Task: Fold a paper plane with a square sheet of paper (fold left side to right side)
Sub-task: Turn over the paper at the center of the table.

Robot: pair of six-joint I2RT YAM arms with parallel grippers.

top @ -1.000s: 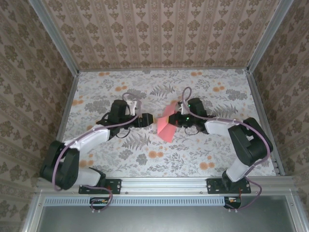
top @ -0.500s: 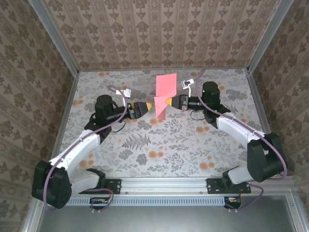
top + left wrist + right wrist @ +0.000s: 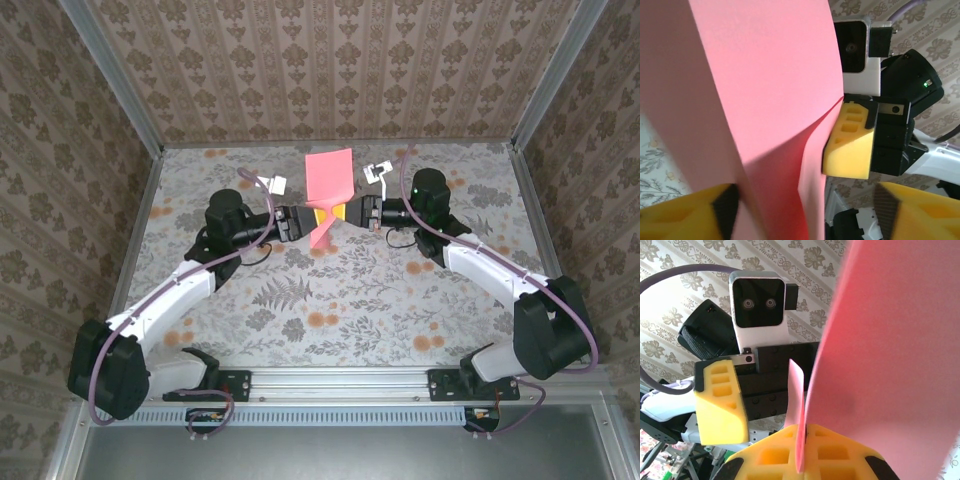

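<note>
The square sheet of paper is salmon pink and stands upright in the air over the back of the table, bent into a loose fold. My right gripper comes in from the right and is shut on its lower edge; in the right wrist view the yellow pads pinch the paper. My left gripper faces it from the left and is open. In the left wrist view the paper hangs between the left gripper's spread yellow fingers, with a gap on the right side.
The flower-print tablecloth lies below the two arms. Patterned walls and metal frame posts bound the table on three sides. The two wrists almost meet nose to nose at the paper; the right gripper's yellow pad is close ahead in the left wrist view.
Both arms have risen off the table and carried the paper toward the back, where it now stands upright. The left gripper's fingers have narrowed around the paper's lower part.
</note>
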